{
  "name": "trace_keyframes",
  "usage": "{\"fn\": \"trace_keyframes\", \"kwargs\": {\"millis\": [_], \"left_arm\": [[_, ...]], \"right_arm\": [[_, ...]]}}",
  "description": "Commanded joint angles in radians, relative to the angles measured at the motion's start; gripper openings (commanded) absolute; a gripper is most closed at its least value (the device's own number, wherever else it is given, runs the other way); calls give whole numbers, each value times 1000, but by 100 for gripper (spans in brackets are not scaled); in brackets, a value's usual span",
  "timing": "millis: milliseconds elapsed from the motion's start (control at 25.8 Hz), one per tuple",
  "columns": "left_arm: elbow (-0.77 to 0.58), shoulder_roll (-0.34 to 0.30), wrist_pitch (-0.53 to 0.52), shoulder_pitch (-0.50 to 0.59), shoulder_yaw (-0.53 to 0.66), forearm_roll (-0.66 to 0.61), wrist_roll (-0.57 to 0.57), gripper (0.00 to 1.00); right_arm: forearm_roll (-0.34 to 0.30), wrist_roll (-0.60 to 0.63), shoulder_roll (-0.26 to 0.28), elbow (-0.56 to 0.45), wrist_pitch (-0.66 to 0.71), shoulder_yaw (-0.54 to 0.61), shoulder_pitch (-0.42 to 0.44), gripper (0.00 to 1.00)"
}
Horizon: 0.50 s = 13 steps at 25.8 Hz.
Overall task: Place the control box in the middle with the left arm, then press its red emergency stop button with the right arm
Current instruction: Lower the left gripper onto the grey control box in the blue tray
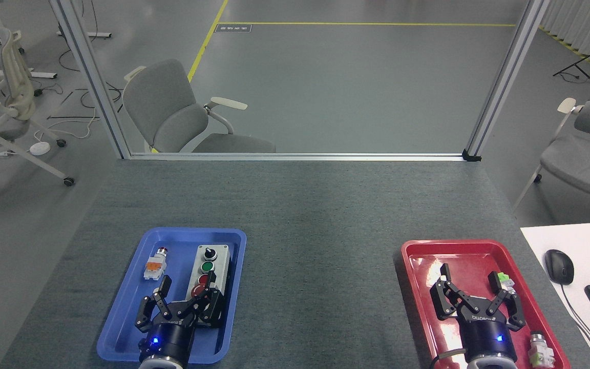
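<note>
Grey control box (212,270) in blue tray (121,328), counter's near-left | left tool (186,293) spread, partly over it | right tool (471,284) spread, idle | unmoved, unpressed

Your control box (208,271) — oblong, light grey — lies lengthwise in the blue tray (121,328), right half. Black knob farthest, green button next, then red; the red emergency stop button (198,291) nearest you, partly hidden.
</note>
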State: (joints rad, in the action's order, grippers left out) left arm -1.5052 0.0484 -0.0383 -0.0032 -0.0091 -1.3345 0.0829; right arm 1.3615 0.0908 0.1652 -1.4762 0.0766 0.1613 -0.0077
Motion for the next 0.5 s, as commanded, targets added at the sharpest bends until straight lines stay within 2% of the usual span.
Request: {"fn": "trace_keyframes", "kwargs": {"millis": [0,116,465], "left_arm": [[0,-4,-2,0,3,2,5,99],[-1,-9,0,-4,6,5,75,99],[-10,-21,5,6,-3,-21,80,99]], "right_arm": [[1,0,3,1,2,0,0,98],[1,-3,10,1,17,-2,0,98],[11,0,17,1,40,-19,0,98]]}}
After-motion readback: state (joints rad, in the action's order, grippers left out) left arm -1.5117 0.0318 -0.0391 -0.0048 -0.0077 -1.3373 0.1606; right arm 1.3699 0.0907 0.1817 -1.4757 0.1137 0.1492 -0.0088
